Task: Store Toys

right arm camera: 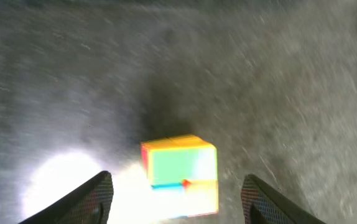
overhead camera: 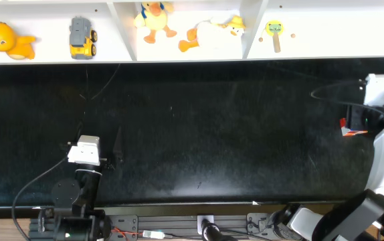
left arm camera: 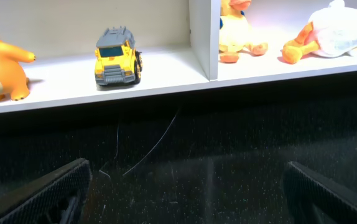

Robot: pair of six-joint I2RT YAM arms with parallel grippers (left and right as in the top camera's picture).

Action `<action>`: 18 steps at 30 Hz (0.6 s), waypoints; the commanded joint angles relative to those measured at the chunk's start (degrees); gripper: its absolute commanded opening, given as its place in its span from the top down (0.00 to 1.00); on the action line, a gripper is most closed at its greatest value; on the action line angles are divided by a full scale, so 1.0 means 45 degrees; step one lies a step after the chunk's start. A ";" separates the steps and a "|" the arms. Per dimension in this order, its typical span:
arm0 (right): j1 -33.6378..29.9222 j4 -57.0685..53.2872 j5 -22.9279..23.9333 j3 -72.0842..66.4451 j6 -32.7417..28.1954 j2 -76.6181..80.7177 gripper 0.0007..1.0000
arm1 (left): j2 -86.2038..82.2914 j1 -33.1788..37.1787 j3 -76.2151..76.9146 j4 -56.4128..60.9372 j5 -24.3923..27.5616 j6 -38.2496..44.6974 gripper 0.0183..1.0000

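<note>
Our right jaws hang spread wide over the multicoloured plastic puzzle cube, which lies on the black tabletop well apart from the white shelf, seemingly so we can grip it. Our left jaws, wide and empty, face that shelf

Two plush ducks (one lying); one truck, cube, rattle, orange figure.
</note>
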 commanded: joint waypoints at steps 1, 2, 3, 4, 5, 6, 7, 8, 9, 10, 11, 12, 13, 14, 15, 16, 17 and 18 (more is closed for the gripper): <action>-0.0661 0.0617 0.0529 -0.0423 -0.0068 -0.0267 0.30 | -0.0131 -0.0107 -0.0092 0.0063 -0.0155 0.0243 0.00; -0.0748 0.0651 0.0525 -0.0495 -0.0097 -0.0253 0.29 | -0.0131 -0.0107 -0.0092 0.0063 -0.0155 0.0243 0.00; -0.0787 0.0661 0.0529 -0.0568 -0.0204 -0.0228 0.29 | -0.0131 -0.0107 -0.0092 0.0063 -0.0155 0.0243 0.00; -0.0797 0.0670 0.0529 -0.0656 -0.0355 -0.0185 0.28 | -0.0131 -0.0107 -0.0092 0.0063 -0.0155 0.0243 0.00; -0.0797 0.0685 0.0534 -0.0743 -0.0520 -0.0136 0.27 | -0.0131 -0.0107 -0.0092 0.0063 -0.0155 0.0243 0.00; -0.0797 0.0729 0.0554 -0.0835 -0.0627 -0.0073 0.26 | -0.0131 -0.0107 -0.0092 0.0063 -0.0155 0.0243 0.00; -0.0797 0.0811 0.0612 -0.0923 -0.0656 -0.0005 0.25 | -0.0131 -0.0107 -0.0092 0.0063 -0.0160 0.0243 0.00; -0.0797 0.0903 0.0714 -0.1010 -0.0651 0.0087 0.24 | -0.0131 -0.0107 -0.0092 0.0063 -0.0160 0.0243 0.00; -0.0797 0.0986 0.0801 -0.1103 -0.0651 0.0214 0.24 | -0.0131 -0.0107 -0.0092 0.0063 -0.0155 0.0243 0.00; -0.0797 0.1035 0.0816 -0.1175 -0.0651 0.0321 0.24 | -0.0131 -0.0107 -0.0092 0.0063 -0.0155 0.0243 0.00; -0.0787 0.1064 0.0811 -0.1248 -0.0656 0.0423 0.24 | -0.0131 -0.0107 -0.0092 0.0063 -0.0155 0.0243 0.00; -0.0753 0.1107 0.0816 -0.1311 -0.0661 0.0515 0.24 | -0.0131 -0.0107 -0.0092 0.0063 -0.0155 0.0243 0.00; -0.0709 0.1151 0.0869 -0.1365 -0.0661 0.0568 0.24 | -0.0131 -0.0107 -0.0092 0.0063 -0.0155 0.0243 0.00; -0.0670 0.1190 0.0865 -0.1404 -0.0714 0.0593 0.24 | -0.0131 -0.0107 -0.0092 0.0063 -0.0155 0.0243 0.00; -0.0646 0.1224 0.0860 -0.1433 -0.0758 0.0597 0.24 | -0.0131 -0.0107 -0.0092 0.0063 -0.0155 0.0243 0.00; -0.0631 0.1287 0.0860 -0.1443 -0.0753 0.0602 0.24 | -0.0131 -0.0107 -0.0092 0.0063 -0.0155 0.0243 0.00; -0.0636 0.1355 0.0855 -0.1438 -0.0748 0.0602 0.24 | -0.0131 -0.0107 -0.0092 0.0063 -0.0155 0.0243 0.00; -0.0636 0.1433 0.0860 -0.1443 -0.0748 0.0602 0.24 | -0.0131 -0.0107 -0.0092 0.0063 -0.0155 0.0243 0.00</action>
